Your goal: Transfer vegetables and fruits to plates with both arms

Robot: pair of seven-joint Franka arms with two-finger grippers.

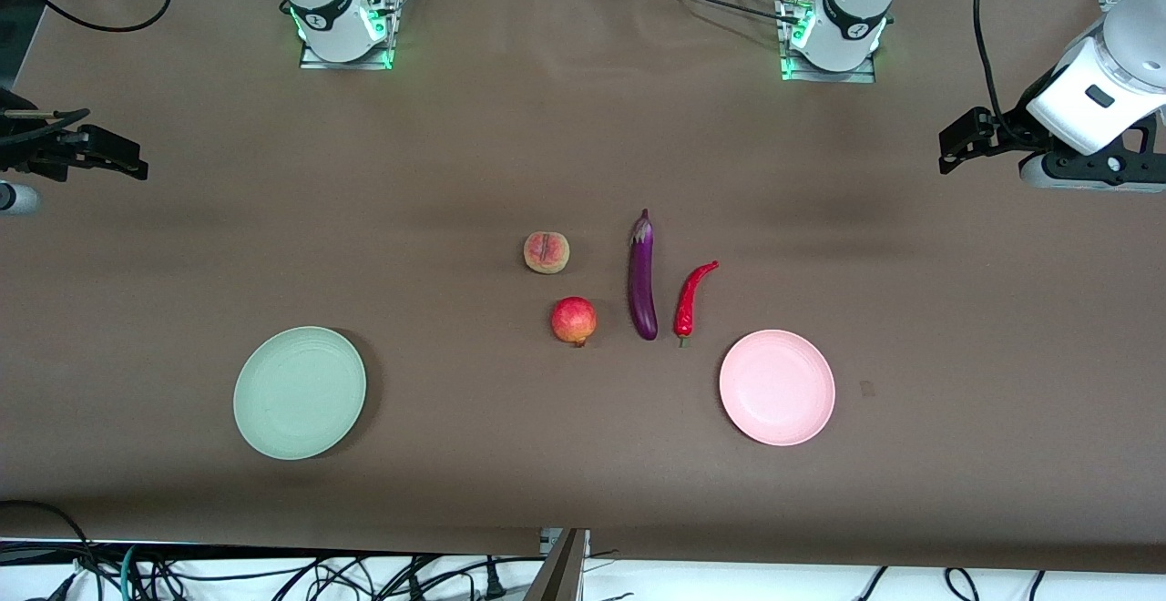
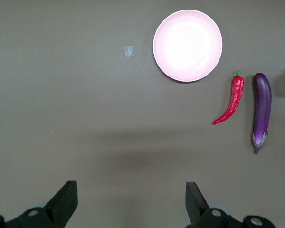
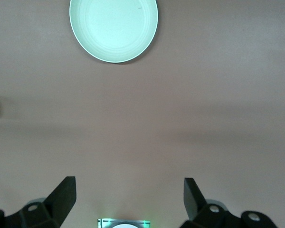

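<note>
The purple eggplant (image 1: 642,278), the red chili (image 1: 692,299), the red pomegranate (image 1: 574,320) and the tan-pink peach (image 1: 547,252) lie together at the table's middle. The pink plate (image 1: 777,387) sits empty toward the left arm's end, nearer the front camera than the chili. The green plate (image 1: 300,392) sits empty toward the right arm's end. My left gripper (image 1: 952,150) hangs open over the left arm's end of the table. My right gripper (image 1: 127,159) hangs open over the right arm's end. The left wrist view shows the open left gripper (image 2: 131,190), the pink plate (image 2: 187,45), the chili (image 2: 231,102) and the eggplant (image 2: 261,111). The right wrist view shows the open right gripper (image 3: 129,187) and the green plate (image 3: 113,28).
A brown cloth (image 1: 455,173) covers the table. A small scrap of tape (image 1: 866,389) lies beside the pink plate. The arm bases (image 1: 346,32) stand along the edge farthest from the front camera. Cables (image 1: 273,574) hang below the table's front edge.
</note>
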